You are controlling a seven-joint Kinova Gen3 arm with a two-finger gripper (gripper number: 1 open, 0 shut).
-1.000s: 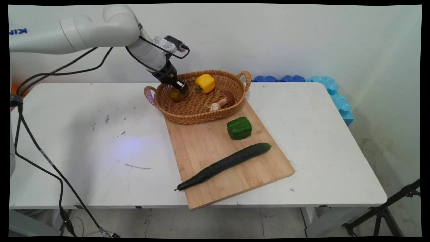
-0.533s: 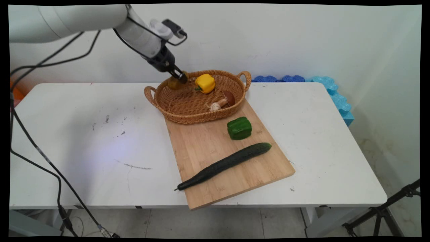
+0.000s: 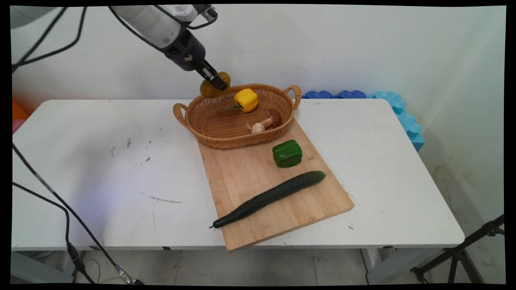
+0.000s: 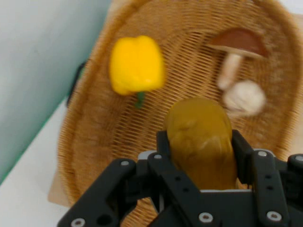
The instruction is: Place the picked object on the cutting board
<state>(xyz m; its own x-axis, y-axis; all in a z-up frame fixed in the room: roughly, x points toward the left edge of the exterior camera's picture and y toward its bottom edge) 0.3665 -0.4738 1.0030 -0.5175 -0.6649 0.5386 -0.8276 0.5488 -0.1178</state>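
Currently my tool [image 3: 216, 82] grips one brownish potato [image 4: 202, 142], raised above the wicker basket [image 3: 217, 135]. Basket contents: yellow pepper [image 3: 246, 100], mushroom [image 4: 235, 49], garlic [image 4: 244, 98].

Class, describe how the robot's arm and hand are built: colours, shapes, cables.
The arm is white and tubular, ending in a dark grey wrist. Thin black cables loop along it and hang down. The hand is black, with two fingers on a bolted linkage.
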